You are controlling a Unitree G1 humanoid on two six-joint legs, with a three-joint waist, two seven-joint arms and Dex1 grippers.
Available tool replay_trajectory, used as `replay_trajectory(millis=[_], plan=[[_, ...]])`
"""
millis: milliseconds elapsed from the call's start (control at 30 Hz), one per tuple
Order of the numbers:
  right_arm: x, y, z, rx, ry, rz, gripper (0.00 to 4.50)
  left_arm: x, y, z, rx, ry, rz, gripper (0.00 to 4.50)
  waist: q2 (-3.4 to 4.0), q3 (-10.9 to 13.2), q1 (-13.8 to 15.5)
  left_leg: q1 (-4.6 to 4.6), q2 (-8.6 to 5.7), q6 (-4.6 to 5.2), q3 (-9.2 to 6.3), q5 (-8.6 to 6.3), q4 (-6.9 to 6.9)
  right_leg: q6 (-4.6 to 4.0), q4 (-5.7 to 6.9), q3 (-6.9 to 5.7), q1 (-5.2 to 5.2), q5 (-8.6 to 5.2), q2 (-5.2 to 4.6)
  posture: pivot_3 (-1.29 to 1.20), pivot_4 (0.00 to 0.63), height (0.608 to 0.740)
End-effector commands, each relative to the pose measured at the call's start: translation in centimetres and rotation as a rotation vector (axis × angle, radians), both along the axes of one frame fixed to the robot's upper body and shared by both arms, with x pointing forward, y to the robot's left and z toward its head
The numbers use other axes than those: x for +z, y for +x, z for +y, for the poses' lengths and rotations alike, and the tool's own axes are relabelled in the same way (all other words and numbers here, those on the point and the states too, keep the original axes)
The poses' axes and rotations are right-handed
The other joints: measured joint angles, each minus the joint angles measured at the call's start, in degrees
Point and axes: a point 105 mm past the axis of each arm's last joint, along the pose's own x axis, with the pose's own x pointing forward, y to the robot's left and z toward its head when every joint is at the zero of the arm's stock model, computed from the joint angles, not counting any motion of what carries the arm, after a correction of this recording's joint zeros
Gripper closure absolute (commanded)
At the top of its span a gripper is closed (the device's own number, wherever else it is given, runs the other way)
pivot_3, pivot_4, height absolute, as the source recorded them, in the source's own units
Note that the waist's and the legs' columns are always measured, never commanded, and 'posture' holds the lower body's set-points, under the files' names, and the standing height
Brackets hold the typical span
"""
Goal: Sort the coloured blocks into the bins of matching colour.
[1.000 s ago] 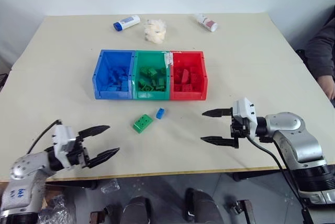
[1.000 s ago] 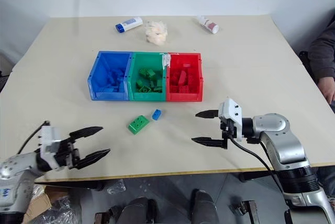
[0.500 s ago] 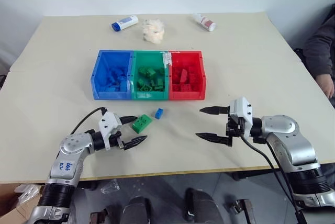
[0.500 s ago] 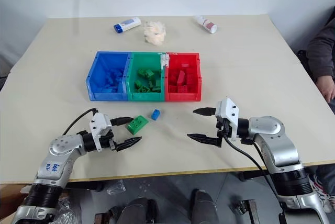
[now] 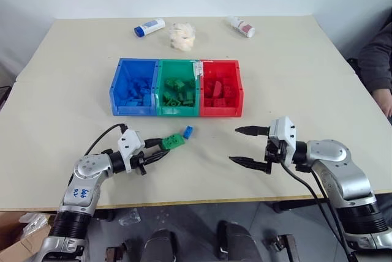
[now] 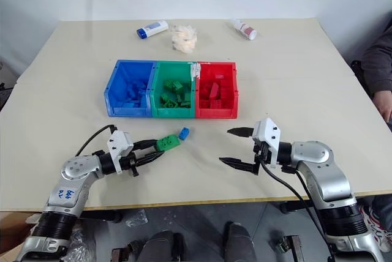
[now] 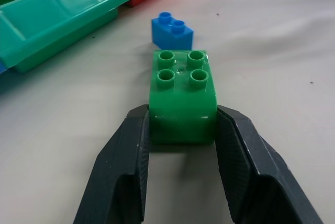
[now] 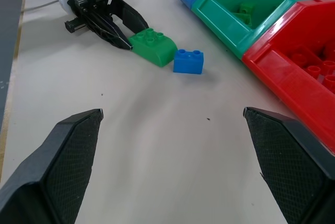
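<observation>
Meanwhile, left claw (image 7: 182, 145) pinches green block (image 7: 182, 96) just in front of bins; right claw (image 5: 248, 147) gapes wide.

The left gripper (image 5: 160, 150) has swung in from the near left corner of the bench (image 5: 73, 84) toward the middle — its black fingers (image 7: 128, 161), spread wide a second ago, have come together onto the two sides of the green block (image 7: 182, 96). That block has been nudged toward two o'clock and now sits closer to the blue block (image 5: 188, 131), its long side turned more in line with the fingers.
</observation>
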Motion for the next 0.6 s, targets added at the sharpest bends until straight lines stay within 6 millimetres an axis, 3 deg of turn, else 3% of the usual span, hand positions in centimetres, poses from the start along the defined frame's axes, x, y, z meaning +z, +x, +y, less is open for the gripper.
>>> replay_trajectory(millis=[33,300,533,600], plan=[[1.7,0.1,-0.8,-0.041,0.044,-0.062,0.0,3.5,0.7,-0.3,0.017,-0.09,-0.061,3.07,0.0,0.0,0.3,0.0,0.0,0.0,0.0,0.0,0.0,0.0,0.0,0.0,-0.01,0.0,0.0,0.0,0.15,0.74],[3.4,0.8,-2.4,-0.155,0.163,-0.102,0.0,9.3,4.0,-1.2,0.038,-0.161,-0.2,3.07,-0.01,0.0,1.3,-0.05,-0.02,0.01,-0.02,0.01,0.16,0.02,0.05,0.01,0.02,0.02,0.0,0.0,0.15,0.74],[4.7,0.9,-2.0,-0.207,0.263,-0.139,0.0,11.3,8.6,-2.5,0.051,-0.139,-0.24,3.07,-0.01,0.0,1.1,-0.06,-0.04,0.01,-0.01,0.02,0.17,0.03,0.05,-0.02,0.03,0.02,0.02,0.0,0.15,0.74],[4.5,0.6,-1.7,-0.211,0.266,-0.141,0.0,11.2,10.2,-2.9,0.075,-0.122,-0.223,2.33,-0.01,0.0,1.1,-0.08,-0.05,0.02,-0.01,0.02,0.16,0.04,0.01,-0.02,0.03,0.03,0.02,0.0,0.15,0.74]])
